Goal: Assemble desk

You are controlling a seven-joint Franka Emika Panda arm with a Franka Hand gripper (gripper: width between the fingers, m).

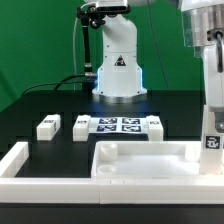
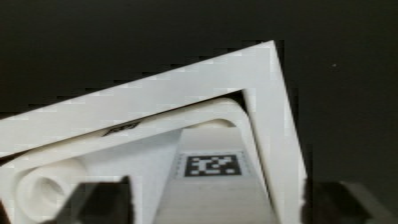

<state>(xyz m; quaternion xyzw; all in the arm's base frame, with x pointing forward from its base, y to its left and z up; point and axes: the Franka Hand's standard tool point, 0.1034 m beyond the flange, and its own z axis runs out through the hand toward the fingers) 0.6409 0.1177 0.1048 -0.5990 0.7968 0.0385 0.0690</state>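
Observation:
The white desk top [image 1: 150, 160] lies at the front of the black table, its raised rim facing up. In the wrist view its corner [image 2: 196, 100] shows in the lower part of the frame. A white leg with a square tag [image 1: 211, 143] stands at the top's corner on the exterior view's right. It shows in the wrist view [image 2: 217, 170] between my fingers. My gripper [image 1: 211, 128] [image 2: 228, 205] is closed on this leg. Three more legs [image 1: 47, 127] [image 1: 81, 127] [image 1: 153, 124] lie behind the top.
The marker board [image 1: 116, 126] lies flat between the loose legs. A long white border rail [image 1: 22, 162] runs along the front on the exterior view's left. The robot's base [image 1: 118, 65] stands at the back of the table.

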